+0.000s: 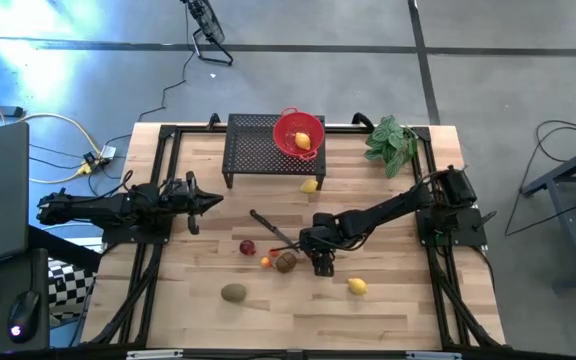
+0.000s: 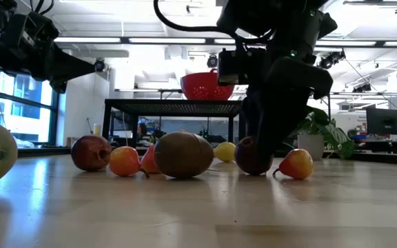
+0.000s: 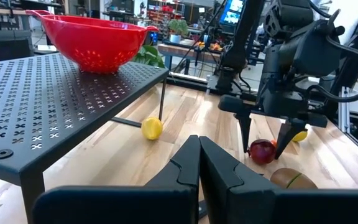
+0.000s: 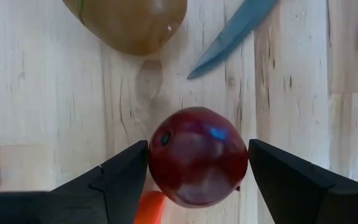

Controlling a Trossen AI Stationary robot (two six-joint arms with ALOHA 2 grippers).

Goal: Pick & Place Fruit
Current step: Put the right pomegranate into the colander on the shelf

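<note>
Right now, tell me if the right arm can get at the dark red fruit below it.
Probably yes. The right gripper hangs open over the dark red fruit, one finger on each side, nothing between. The kiwi and knife lie clear; only a small orange fruit sits close to one finger.

I am working in a robotics lab inside a big open office hall: my wooden table (image 1: 298,310) is standing on a bare grey floor (image 1: 508,60) with cables (image 1: 28,130) trailing over it. Behind the table, ceiling strip lights (image 2: 178,40) are glowing, tall windows (image 2: 12,103) are letting daylight in, and desks with monitors (image 2: 381,122) are filling the room.
</note>
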